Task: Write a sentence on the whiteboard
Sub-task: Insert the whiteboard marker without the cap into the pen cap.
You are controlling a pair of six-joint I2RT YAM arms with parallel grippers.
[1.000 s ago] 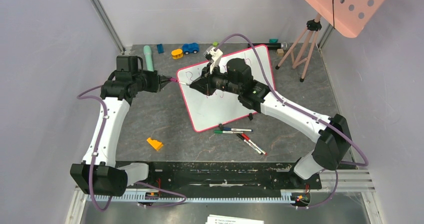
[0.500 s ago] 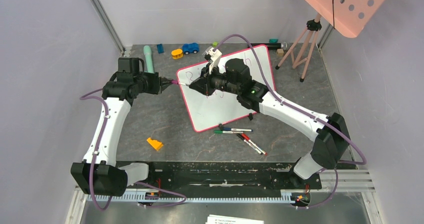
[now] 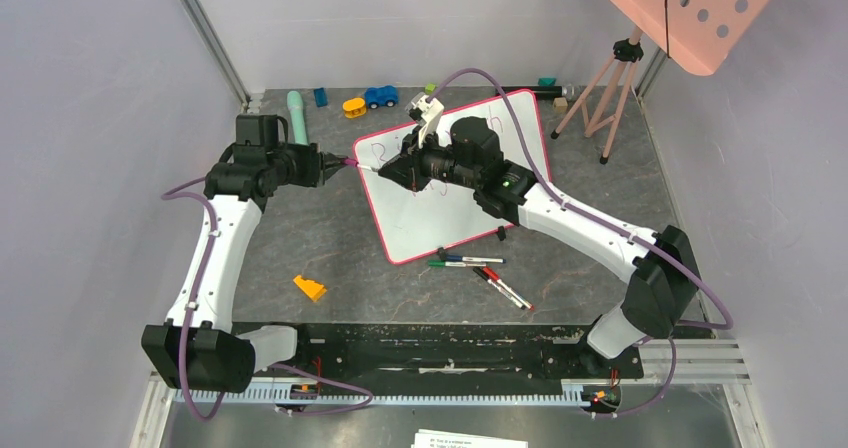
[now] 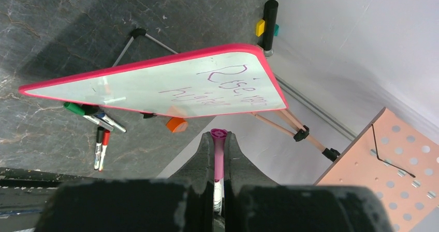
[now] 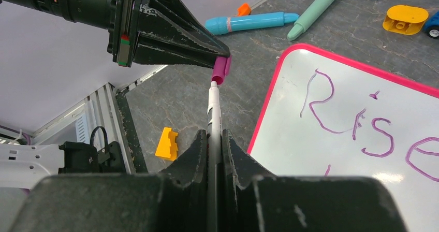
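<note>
The left gripper (image 4: 218, 140) is closed on a magenta cap (image 4: 218, 134), pinching it between its two fingers with the open end facing right. The right gripper (image 5: 212, 136) is clamped around a white marker (image 5: 211, 110), which sticks out to the left from between its fingers. The marker's tip meets the mouth of the cap, and whether it sits inside cannot be told. The two grippers face each other nose to nose above the table (image 3: 300, 238), just left of the whiteboard (image 3: 440, 228). The whiteboard sits in the middle of the table toward the far side, turned askew so that one pink-rimmed corner points left at the grippers. It is propped up on thin legs. The right arm reaches across it and hides much of its surface from above. The sentence (image 4: 223, 82) is written in purple ink in two lines across much of the board. "Rise" reads clearly in the right wrist view, where the rest is cut off. Several loose markers (image 3: 465, 261) lie on the table just beside the board's near edge, and an orange block (image 3: 309, 288) lies well to their left. A tripod (image 3: 627, 50) stands at the far right.
</note>
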